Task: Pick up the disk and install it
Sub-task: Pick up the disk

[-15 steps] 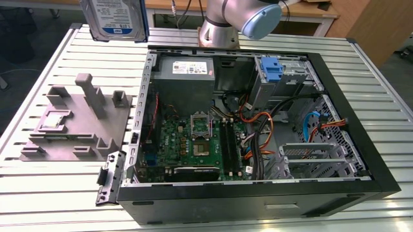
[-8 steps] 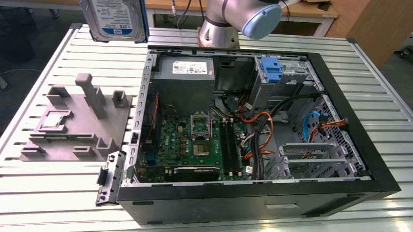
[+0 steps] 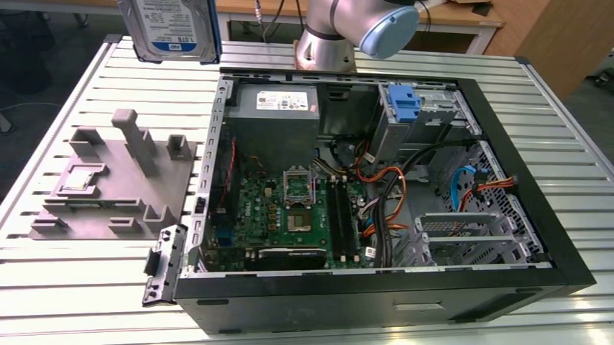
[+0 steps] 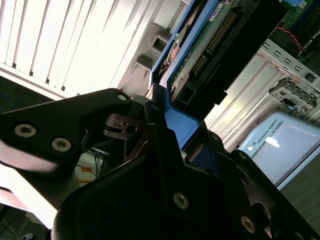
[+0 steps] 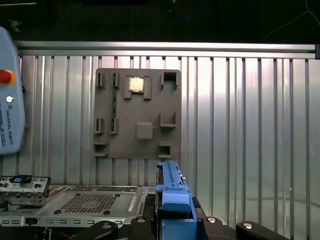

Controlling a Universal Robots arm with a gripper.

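Note:
The disk (image 3: 172,29) hangs upright in the air at the exterior view's upper left, above the slatted table and beside the open computer case (image 3: 537,237). Its white label with a blue band faces the camera, and a blue bracket runs along its edge. In the second wrist view my gripper (image 4: 160,115) is shut on the disk (image 4: 210,45), the black fingers (image 4: 95,120) clamping the blue bracket. In the first wrist view the bracket's blue edge (image 5: 172,195) stands up between the fingers, over the table near the grey fixture (image 5: 137,112).
The grey fixture (image 3: 115,180) with upright posts lies on the table at the exterior view's left. Inside the case are a power supply (image 3: 273,104), a motherboard (image 3: 287,215), loose cables and a drive cage holding a blue bracket (image 3: 408,104). A teach pendant (image 5: 7,100) lies on the table.

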